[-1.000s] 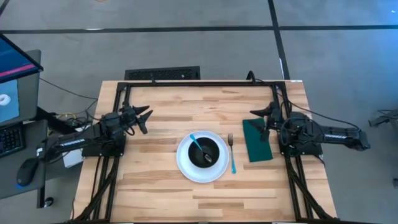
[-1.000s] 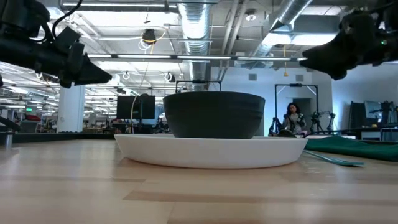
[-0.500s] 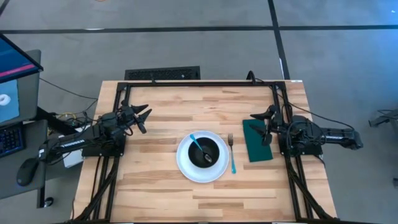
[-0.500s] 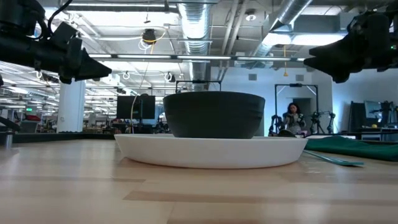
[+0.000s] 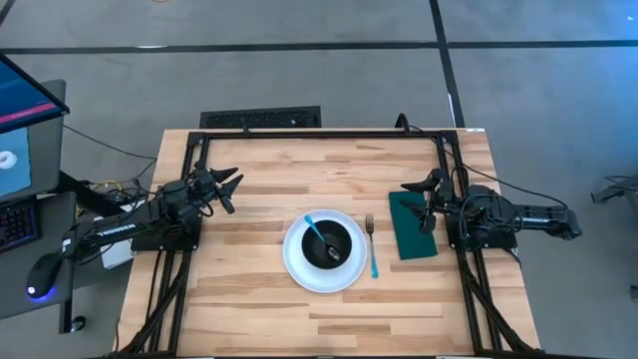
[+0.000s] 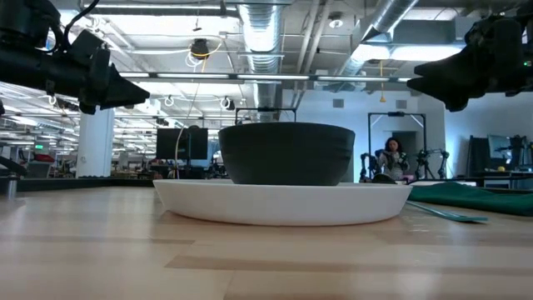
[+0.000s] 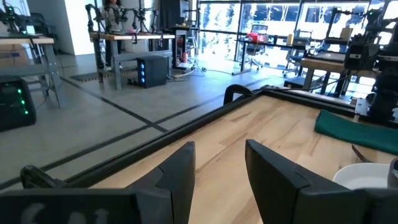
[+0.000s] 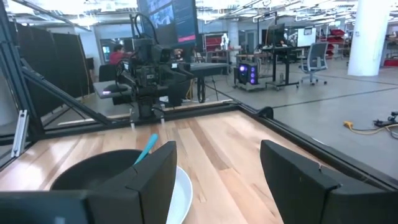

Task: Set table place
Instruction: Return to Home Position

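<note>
Hi view gives the whole layout: white plate point(image 5: 298, 270) sits mid-table point(image 5: 269, 165), black bowl point(image 5: 344, 237) on it, blue spoon point(image 5: 313, 228) in the bowl w/ its handle leaning out over the rim. The blue-handled fork point(image 5: 372, 249) lies just beside the plate on the R-arm side, and the green napkin point(image 5: 407, 239) is beyond the fork, not touching it. L gripper point(image 5: 232, 191) hangs over the L part of the table, well apart from the plate. R gripper point(image 5: 417, 203) hangs over the napkin's inner edge. The low view adds what the hi view can't: both grippers are up in the air, clear of the wood. It loses the spoon behind the bowl wall, the fork is only a thin bluish sliver, and the napkin is a low strip cut off at the frame edge. It also shows a person point(image 6: 389, 157) far back in the room. The wrist views settle the fingers. On the L they're parted w/ a clear gap and nothing between. On the R they're spread wide, also empty. R wrist view catches the spoon handle poking above the bowl rim, but bowl & plate are partly hidden behind its own finger. L wrist view shows only a bit of plate rim at the frame edge, plus the napkin and the fork tip; the bowl is hard to make out there.
</note>
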